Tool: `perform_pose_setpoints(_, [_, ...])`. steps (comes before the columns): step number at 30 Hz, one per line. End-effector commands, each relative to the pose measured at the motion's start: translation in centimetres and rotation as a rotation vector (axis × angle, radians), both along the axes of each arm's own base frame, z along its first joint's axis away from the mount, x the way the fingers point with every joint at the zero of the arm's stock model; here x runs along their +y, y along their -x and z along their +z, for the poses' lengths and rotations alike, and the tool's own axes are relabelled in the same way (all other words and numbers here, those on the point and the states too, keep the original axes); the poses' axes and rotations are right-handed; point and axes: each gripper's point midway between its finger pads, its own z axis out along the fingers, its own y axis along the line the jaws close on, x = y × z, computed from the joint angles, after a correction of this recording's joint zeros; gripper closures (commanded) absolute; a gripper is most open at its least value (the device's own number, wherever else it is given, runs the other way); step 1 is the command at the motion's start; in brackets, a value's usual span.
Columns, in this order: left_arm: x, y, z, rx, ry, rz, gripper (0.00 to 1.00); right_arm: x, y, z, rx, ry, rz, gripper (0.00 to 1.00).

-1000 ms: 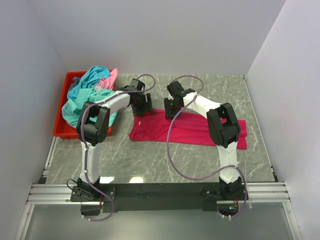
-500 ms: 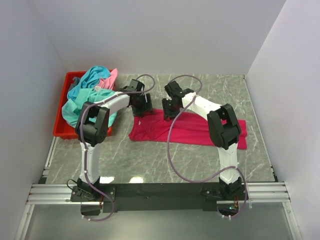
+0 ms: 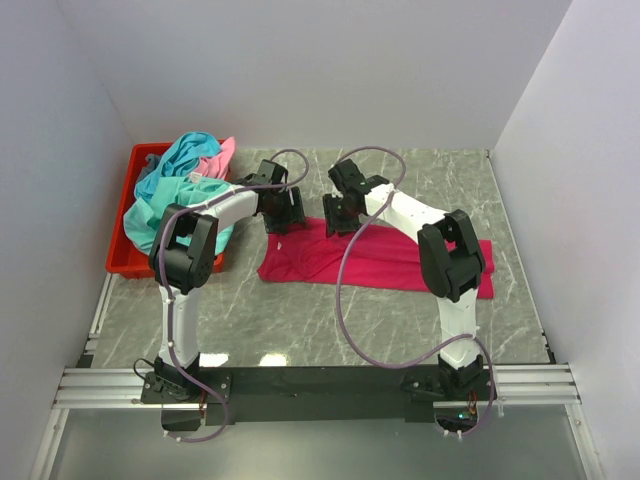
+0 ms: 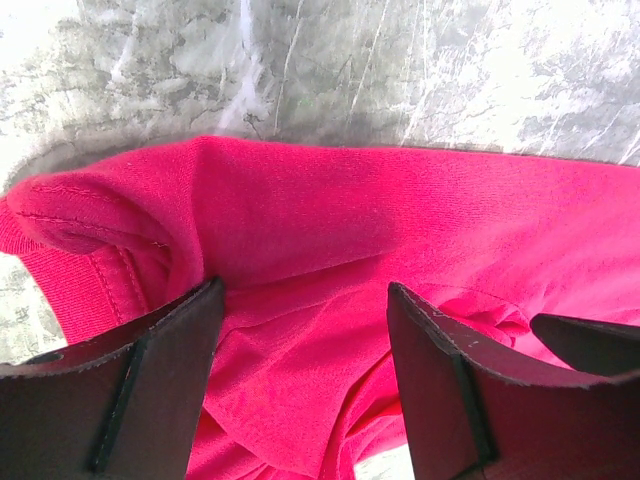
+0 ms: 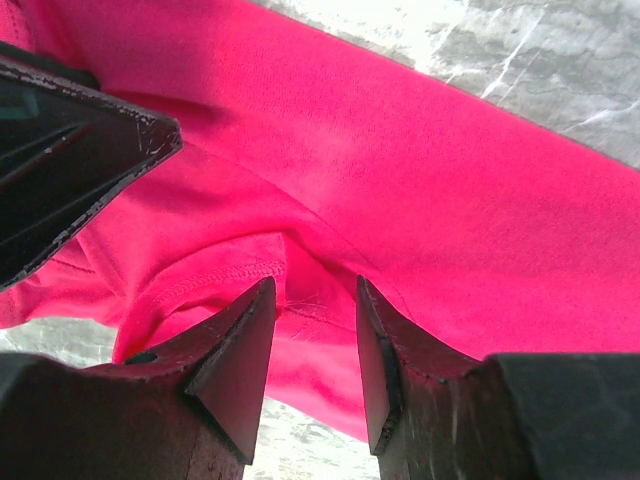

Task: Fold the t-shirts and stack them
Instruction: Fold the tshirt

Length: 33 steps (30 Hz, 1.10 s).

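Observation:
A magenta-red t-shirt (image 3: 400,262) lies spread and rumpled on the marble table. Teal (image 3: 175,190) and light pink (image 3: 222,155) t-shirts are heaped in the red bin. My left gripper (image 3: 284,216) is at the shirt's far left edge. In the left wrist view it (image 4: 305,300) is open wide, its jaws either side of a magenta fold (image 4: 300,230). My right gripper (image 3: 340,214) is close beside it at the far edge. In the right wrist view it (image 5: 313,295) is open, a narrow gap with a hemmed fold (image 5: 240,270) between the jaws.
The red plastic bin (image 3: 125,262) stands at the far left by the side wall. White walls close in the left, back and right. Bare marble (image 3: 300,320) lies in front of the shirt. The two grippers are a few centimetres apart.
My right gripper has crept a little to the left and farther along the shirt's far edge. The left gripper and the shirt have hardly moved.

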Motion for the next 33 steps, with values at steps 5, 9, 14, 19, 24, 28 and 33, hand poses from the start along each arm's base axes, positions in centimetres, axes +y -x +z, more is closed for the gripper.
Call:
perform_pose_setpoints(5, [0.4,1.8,-1.1,0.059,-0.018,-0.003,0.27,0.9,0.0,1.8,-0.03,-0.001,0.032,0.55])
perform_pose_setpoints(9, [0.5,1.9,-1.1,0.062,-0.02,-0.003,0.27,0.7,0.3,1.3,-0.015,0.026,0.041,0.55])
perform_pose_setpoints(14, [0.5,1.9,-1.2,0.062,-0.02,-0.003,0.27,0.3,0.8,0.2,0.02,0.059,0.045,0.55])
perform_pose_setpoints(19, [0.5,1.9,-1.3,0.064,-0.019,-0.004,0.27,0.4,1.1,-0.3,0.036,0.064,0.05,0.55])
perform_pose_setpoints(24, [0.5,1.9,-1.3,0.063,-0.018,-0.004,0.27,0.6,1.0,-0.7,0.047,0.058,0.059,0.56])
perform_pose_setpoints(28, [0.4,2.0,-1.3,0.063,-0.018,-0.004,0.27,0.6,1.4,-1.6,0.071,0.064,0.066,0.59])
perform_pose_setpoints(33, [0.5,2.0,-1.3,0.063,-0.018,-0.003,0.27,1.0,1.4,-1.2,0.061,0.045,0.076,0.82])
